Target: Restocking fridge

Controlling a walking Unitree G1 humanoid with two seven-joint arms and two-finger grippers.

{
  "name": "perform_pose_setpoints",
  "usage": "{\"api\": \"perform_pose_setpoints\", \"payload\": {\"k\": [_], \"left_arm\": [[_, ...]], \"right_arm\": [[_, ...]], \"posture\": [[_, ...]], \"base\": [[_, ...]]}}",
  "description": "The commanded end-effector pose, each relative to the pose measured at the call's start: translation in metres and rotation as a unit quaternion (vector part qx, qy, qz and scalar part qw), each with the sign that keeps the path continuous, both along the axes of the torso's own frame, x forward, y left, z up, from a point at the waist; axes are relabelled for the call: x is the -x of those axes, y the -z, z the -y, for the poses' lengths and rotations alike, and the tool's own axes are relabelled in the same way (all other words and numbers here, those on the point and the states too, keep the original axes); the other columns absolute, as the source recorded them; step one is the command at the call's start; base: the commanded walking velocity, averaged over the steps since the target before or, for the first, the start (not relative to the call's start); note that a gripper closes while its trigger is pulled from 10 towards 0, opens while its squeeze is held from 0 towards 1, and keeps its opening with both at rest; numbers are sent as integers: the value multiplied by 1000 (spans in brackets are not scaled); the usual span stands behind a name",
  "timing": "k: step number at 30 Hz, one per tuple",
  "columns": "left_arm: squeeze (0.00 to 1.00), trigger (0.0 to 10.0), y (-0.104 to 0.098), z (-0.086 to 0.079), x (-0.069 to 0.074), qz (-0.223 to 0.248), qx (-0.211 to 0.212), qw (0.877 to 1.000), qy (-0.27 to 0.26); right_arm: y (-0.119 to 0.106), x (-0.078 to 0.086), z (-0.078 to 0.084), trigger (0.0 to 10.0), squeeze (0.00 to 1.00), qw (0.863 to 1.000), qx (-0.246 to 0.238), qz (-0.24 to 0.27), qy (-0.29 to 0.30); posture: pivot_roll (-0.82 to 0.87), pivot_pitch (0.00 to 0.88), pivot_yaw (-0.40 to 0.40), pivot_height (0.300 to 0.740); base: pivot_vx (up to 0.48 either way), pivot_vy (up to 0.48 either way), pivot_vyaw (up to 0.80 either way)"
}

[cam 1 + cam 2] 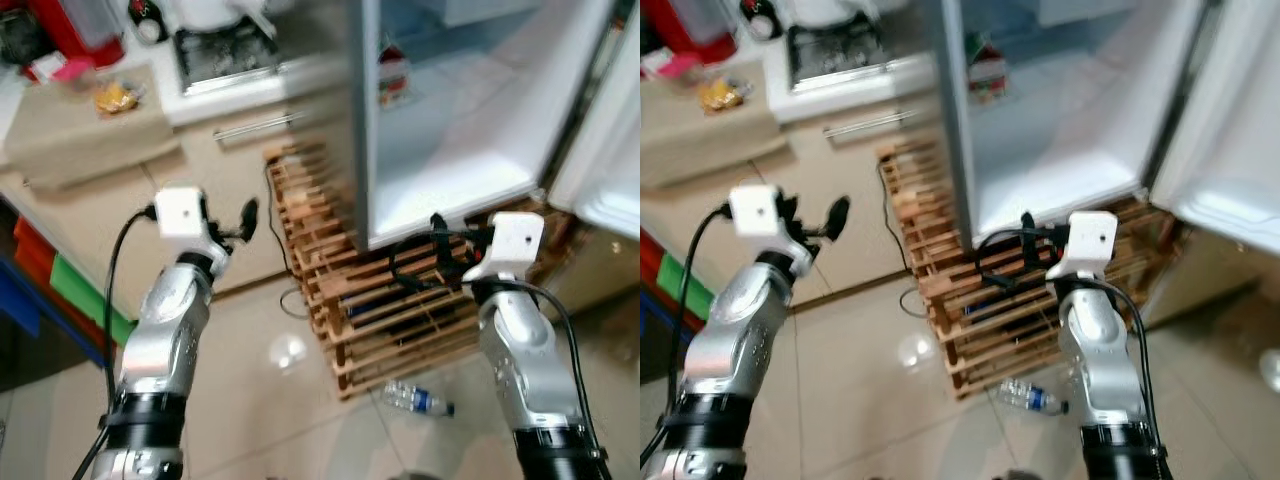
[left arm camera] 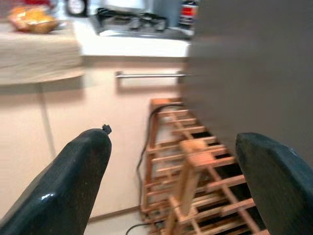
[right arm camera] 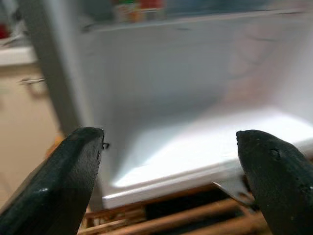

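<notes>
The fridge is standing open at the far right, its white floor bare and its door swinging out at the right edge. A carton is sitting on a far shelf inside (blurred, so its label cannot be read). To the left, a counter is running along the far side, carrying a stove and a yellow packet, with a drawer handle below it. A wooden pallet is lying under the fridge and sticking out toward the near floor, a black cable trailing beside its left edge. On the tiles just near the pallet, a bottle is lying on its side.

The left gripper is hovering in front of the counter, left of the pallet, its fingers spread wide and holding nothing. The right gripper is pointing at the fridge's lower edge, above the pallet, its fingers likewise spread apart and empty.
</notes>
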State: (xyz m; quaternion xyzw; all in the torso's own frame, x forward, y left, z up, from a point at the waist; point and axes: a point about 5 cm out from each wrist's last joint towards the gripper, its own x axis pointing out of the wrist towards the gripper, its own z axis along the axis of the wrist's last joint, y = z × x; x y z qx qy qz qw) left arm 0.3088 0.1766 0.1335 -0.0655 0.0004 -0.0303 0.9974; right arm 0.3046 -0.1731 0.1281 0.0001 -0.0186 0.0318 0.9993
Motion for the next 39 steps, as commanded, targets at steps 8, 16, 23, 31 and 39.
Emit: {"api": "perform_pose_setpoints", "payload": {"k": [8, 16, 23, 31, 39], "left_arm": [[0, 10000, -3, 29, 10, 11, -32, 999, 42], [0, 10000, -9, 24, 3, 16, -22, 999, 42], [0, 10000, -10, 34, 2, 18, -16, 999, 27], [0, 10000, -18, 34, -6, 37, -31, 998, 28], [0, 10000, -23, 33, -12, 50, -42, 997, 40]], "right_arm": [[-1, -10, -3, 10000, 0, 999, 26, 3, -23], [-3, -12, -2, 10000, 0, 1000, 11, 19, -3], [6, -11, -4, 10000, 0, 1000, 0, 4, -19], [5, -18, -12, 10000, 0, 999, 3, 2, -39], [7, -19, -15, 10000, 0, 999, 9, 6, -33]], "posture": [[-57, 0, 45, 740], [-60, 0, 75, 740], [-49, 0, 49, 740], [-46, 0, 33, 740], [-52, 0, 55, 740]], "base": [[0, 0, 450], [0, 292, 377], [0, 480, 57], [0, 180, 617], [145, 107, 339]]}}
